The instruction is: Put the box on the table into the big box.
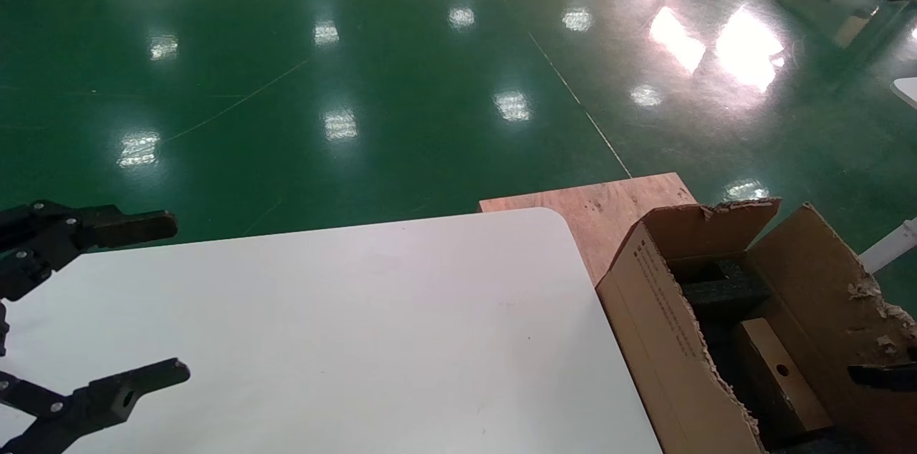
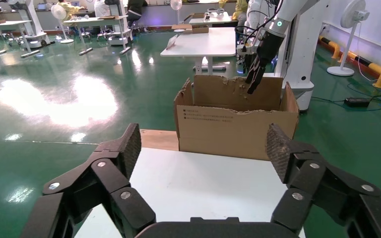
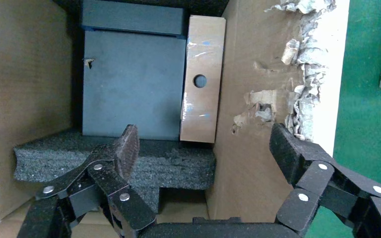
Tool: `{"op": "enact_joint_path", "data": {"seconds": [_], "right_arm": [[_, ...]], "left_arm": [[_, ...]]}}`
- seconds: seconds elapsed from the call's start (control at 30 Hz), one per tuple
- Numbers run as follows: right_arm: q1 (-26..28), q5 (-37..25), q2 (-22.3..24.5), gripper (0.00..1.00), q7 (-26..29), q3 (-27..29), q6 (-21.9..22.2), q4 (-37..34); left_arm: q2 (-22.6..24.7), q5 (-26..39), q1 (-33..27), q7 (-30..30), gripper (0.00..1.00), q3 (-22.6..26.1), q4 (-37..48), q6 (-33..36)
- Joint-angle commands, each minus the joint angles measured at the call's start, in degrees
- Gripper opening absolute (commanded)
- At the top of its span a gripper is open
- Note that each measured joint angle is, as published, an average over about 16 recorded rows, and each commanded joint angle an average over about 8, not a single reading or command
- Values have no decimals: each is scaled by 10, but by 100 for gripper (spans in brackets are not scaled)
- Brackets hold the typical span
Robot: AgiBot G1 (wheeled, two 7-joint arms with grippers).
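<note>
Below the right gripper (image 3: 203,148), jaws spread empty, the box (image 3: 202,79) is seen lodged in the big box (image 3: 248,163); placing looks done, withdrawal is called for. Left gripper (image 2: 203,148) is parked, jaws apart.

There is one white table (image 1: 344,325), one big box (image 1: 666,339) beside it, one small box (image 1: 777,368) inside that carton, one plywood board (image 1: 602,207), and two grippers, left gripper (image 1: 136,303) and right gripper (image 3: 203,144).

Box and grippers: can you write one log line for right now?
box: inside big box | right gripper: open above it | left gripper: open over table
</note>
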Motion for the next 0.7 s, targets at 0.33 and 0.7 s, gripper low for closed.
{"op": "enact_joint_path", "data": {"seconds": [0.33, 0.7], "right_arm": [[77, -12, -7, 100, -37, 8, -3, 93], [120, 10, -24, 100, -52, 30, -8, 208]], "left_arm": [[0, 0, 0, 0, 100, 0, 0, 0], [0, 0, 0, 0, 100, 0, 0, 0]]}}
